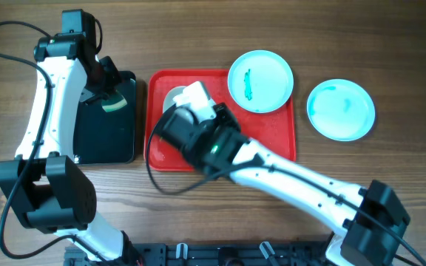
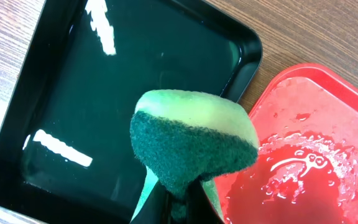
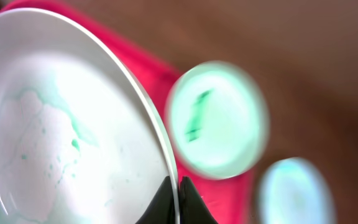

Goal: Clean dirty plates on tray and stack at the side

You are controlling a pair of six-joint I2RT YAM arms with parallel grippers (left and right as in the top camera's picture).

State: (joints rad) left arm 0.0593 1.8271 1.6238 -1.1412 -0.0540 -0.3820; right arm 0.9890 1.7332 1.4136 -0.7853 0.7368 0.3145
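Pinching a smeared plate by its rim over the tray in right fingers, seemingly carrying it off to the plate at the right, the sponge clamped in left fingers.

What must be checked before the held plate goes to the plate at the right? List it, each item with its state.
1. Left pincer shut on green sponge: ok.
2. Right pincer clamped on the rim of the held plate: ok.
3. Sponge clear of the held plate: ok, it hangs above the black tray.
4. Held plate clean: not ok, pale green streaks show.
5. Second plate on red tray wiped: not ok, teal smear.
6. Plate on the table clean: not ok, a blue streak shows.
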